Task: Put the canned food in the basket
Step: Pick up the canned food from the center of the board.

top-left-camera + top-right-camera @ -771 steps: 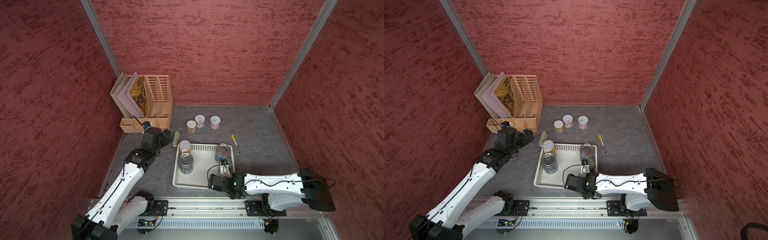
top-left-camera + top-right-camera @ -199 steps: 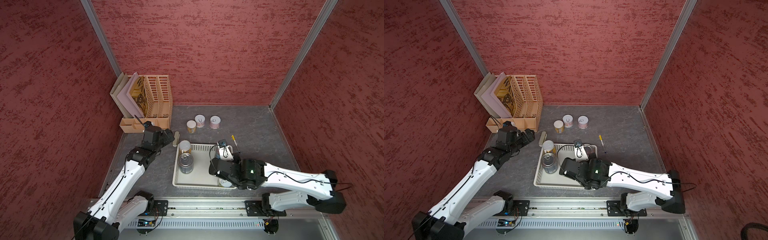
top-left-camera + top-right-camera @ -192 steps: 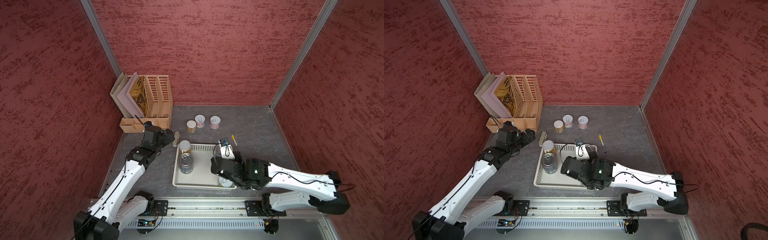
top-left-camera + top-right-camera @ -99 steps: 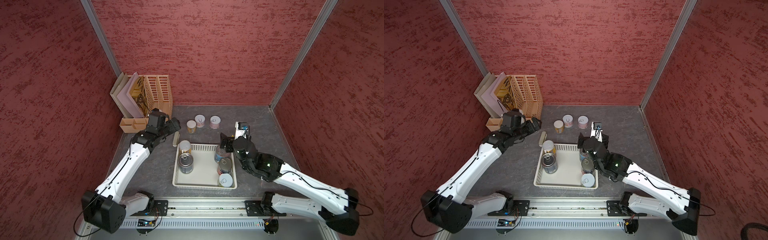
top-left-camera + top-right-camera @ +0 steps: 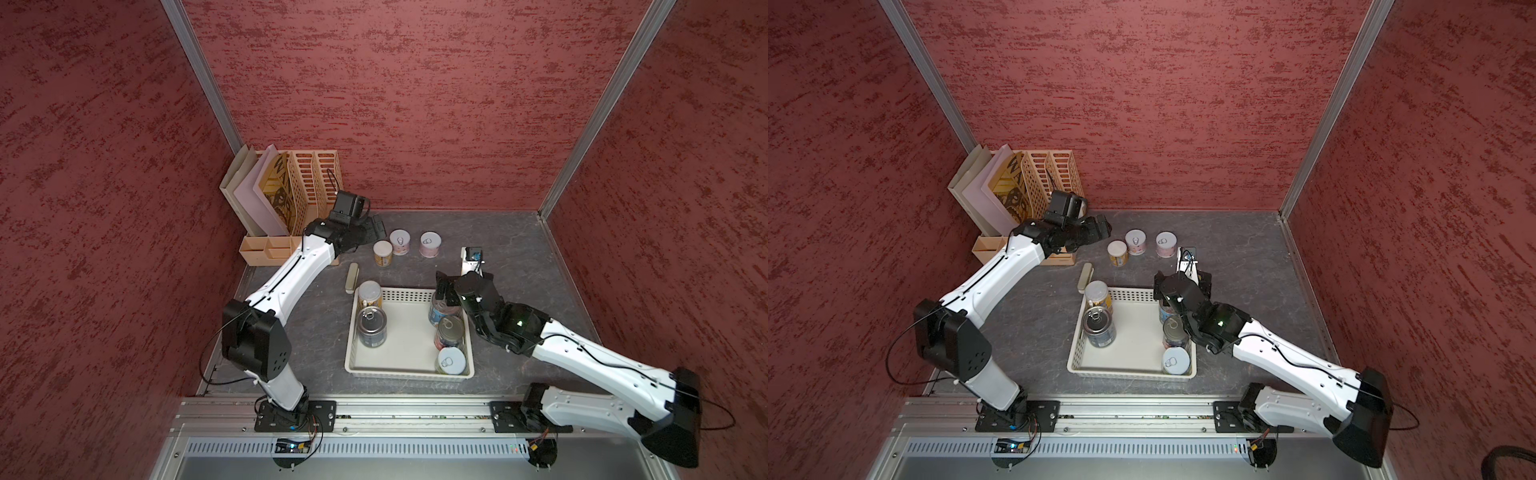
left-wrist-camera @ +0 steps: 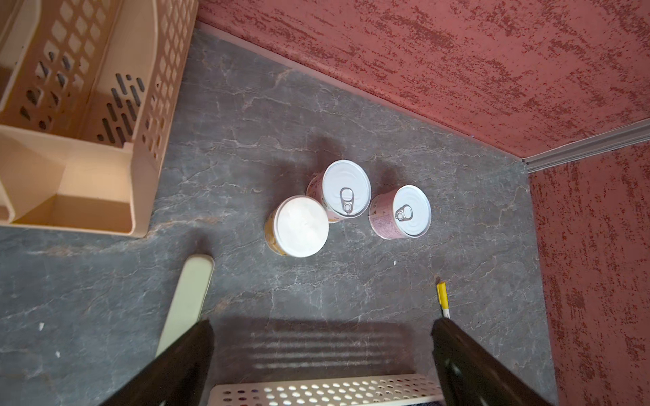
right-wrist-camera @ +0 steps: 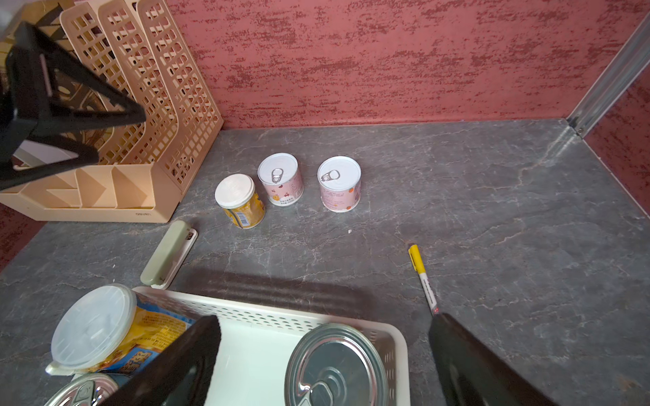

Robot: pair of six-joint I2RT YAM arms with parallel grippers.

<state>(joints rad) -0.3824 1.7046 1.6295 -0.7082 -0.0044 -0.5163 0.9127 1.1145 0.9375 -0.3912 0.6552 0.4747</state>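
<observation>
The right jaws (image 7: 325,319), seen low in the near right corner of the basket (image 5: 399,371) a few seconds ago, are now lifted to above its far right corner. They are spread wide with nothing between them, so a can has evidently been let go. Five cans are counted inside the basket: a white-topped can (image 5: 451,360), a metal-topped can (image 5: 449,330) and a blue can (image 5: 436,311) along its right wall, and a capped can (image 5: 369,291) and a grey can (image 5: 371,326) along its left wall. In the same span the left jaws (image 6: 322,324) have been carried from beside the basket's far left corner out past its far wall. They are held spread and empty above the desk (image 5: 519,249). Three cans are left upright outside, beyond the far wall: a yellow can (image 5: 382,253), a pink can (image 5: 400,243) and a second pink can (image 5: 430,244). The task is judged past halfway. The next pick seems meant for the left arm, the yellow can being nearest to it.
</observation>
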